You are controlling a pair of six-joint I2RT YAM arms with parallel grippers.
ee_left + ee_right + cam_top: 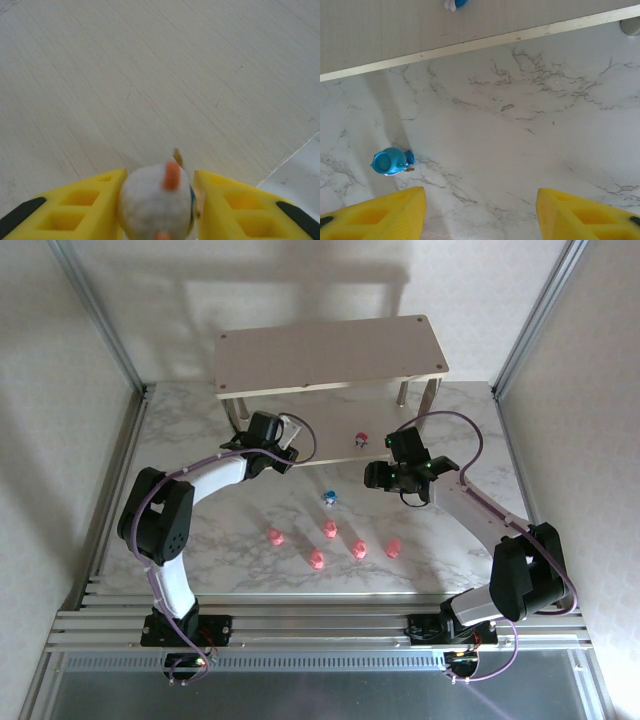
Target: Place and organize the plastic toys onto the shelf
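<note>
Placement | left tool (290, 435) brackets whitish toy (157, 200) over shelf (150, 75), grip unclear; right tool (480, 200) spread empty near blue toy (392, 161), likely next

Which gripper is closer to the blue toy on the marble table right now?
Right. The right gripper sits open just right of the blue toy; the left gripper is farther off to its left at the shelf, a whitish toy between its fingers.
</note>
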